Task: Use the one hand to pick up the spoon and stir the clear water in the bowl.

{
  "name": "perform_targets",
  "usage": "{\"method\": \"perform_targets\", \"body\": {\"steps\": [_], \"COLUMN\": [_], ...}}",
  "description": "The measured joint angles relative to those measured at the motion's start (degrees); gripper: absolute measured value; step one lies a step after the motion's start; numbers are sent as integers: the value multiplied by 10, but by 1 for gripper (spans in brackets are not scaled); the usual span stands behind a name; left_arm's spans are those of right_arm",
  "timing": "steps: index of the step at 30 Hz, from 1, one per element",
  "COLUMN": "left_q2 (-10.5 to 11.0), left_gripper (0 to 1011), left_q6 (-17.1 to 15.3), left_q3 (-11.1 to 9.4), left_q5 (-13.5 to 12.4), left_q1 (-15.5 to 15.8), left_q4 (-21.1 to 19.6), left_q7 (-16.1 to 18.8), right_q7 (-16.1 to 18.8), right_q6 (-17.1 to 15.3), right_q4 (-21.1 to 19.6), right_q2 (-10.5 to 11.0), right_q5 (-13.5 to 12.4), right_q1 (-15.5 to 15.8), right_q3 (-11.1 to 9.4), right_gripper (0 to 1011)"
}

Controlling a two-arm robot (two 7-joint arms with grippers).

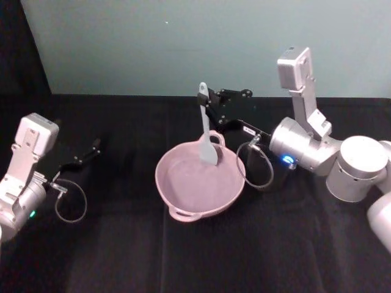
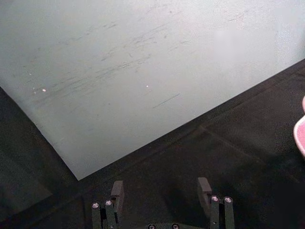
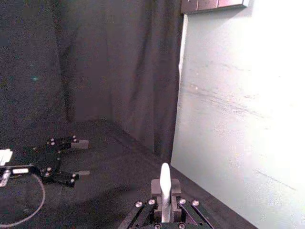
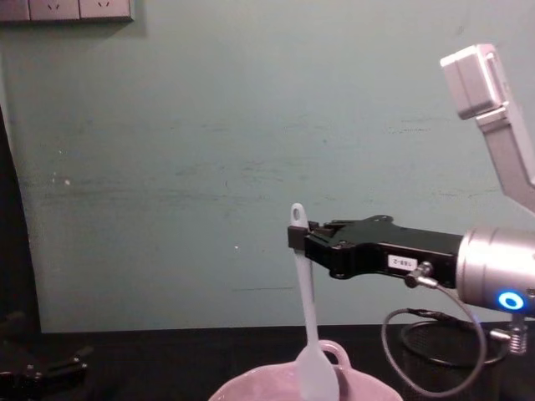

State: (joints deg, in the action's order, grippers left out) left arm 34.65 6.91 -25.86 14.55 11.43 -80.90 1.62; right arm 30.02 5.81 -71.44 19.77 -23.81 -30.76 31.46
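The pale pink bowl (image 1: 161,187) sits mid-table; its rim (image 4: 251,387) shows at the bottom of the chest view. My right gripper (image 1: 208,112) (image 4: 299,241) reaches in from the right behind the bowl and is shut on the white spoon's (image 1: 204,125) handle, just below the hole. The spoon (image 4: 306,309) hangs nearly upright, its flat head over the bowl's far side. Whether the head touches the water I cannot tell; the water cannot be made out against the pink. In the right wrist view the handle tip (image 3: 165,183) sticks up between the fingers. My left gripper (image 1: 82,157) (image 2: 160,191) rests open at the far left.
Black cloth covers the table in front of a pale green wall. A black mesh cup (image 4: 443,344) stands under my right wrist, behind a cable loop (image 1: 256,168). Another cable loop (image 1: 68,204) hangs by the left wrist. The bowl's edge (image 2: 301,131) shows in the left wrist view.
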Motion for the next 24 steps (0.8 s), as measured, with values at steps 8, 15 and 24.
{"method": "perform_targets", "body": {"steps": [8, 15, 24], "left_q2": [0, 0, 0], "left_gripper": [1011, 1011, 1011], "left_q6": [0, 0, 0], "left_q3": [0, 0, 0], "left_q5": [0, 0, 0], "left_q1": [0, 0, 0], "left_q4": [0, 0, 0], "left_q7": [0, 0, 0], "right_q7": [20, 45, 66], "right_q6": [-23, -34, -38], "right_q4": [-68, -99, -85], "right_q2": [35, 45, 25], "right_q5": [-13, -42, -69], "right_q1": [43, 73, 73], "right_q3": [-23, -30, -15], "right_gripper": [114, 114, 114]}}
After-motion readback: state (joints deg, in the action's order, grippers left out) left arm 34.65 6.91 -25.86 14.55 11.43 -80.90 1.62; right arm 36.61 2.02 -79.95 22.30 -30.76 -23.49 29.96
